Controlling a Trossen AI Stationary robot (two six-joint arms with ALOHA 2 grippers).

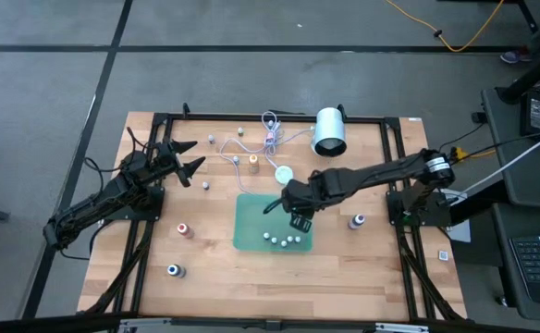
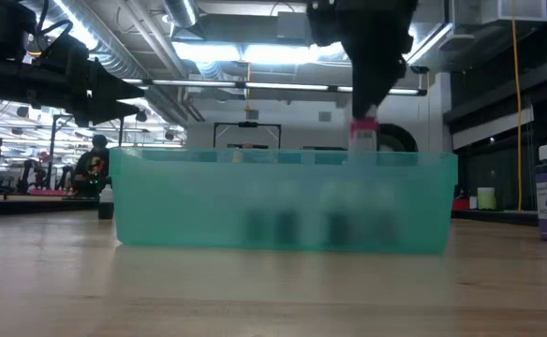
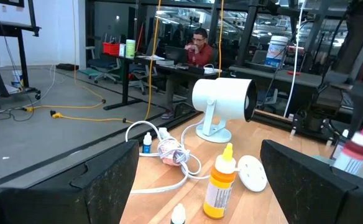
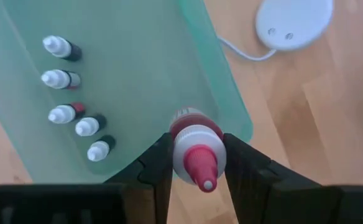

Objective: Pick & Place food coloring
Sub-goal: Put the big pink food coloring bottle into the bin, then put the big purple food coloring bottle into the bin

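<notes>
My right gripper hangs over the green tray, shut on a small food coloring bottle with a white cap and a red tip. Several more small bottles stand together inside the tray near one wall. In the low view the held bottle hangs just above the tray's rim. My left gripper waits open at the table's far left, touching nothing. My right gripper pinches the bottle's white cap between its two fingers, one on each side. The fingers come from above, pointing steeply down. The bottle is lifted clear, nearly upright with its red tip up, its body hanging below the fingers over the tray's edge.
Loose bottles stand on the wood: red, blue, violet, orange, and small ones near the far edge. A white cylinder lamp, a white disc and a coiled cable lie beyond the tray.
</notes>
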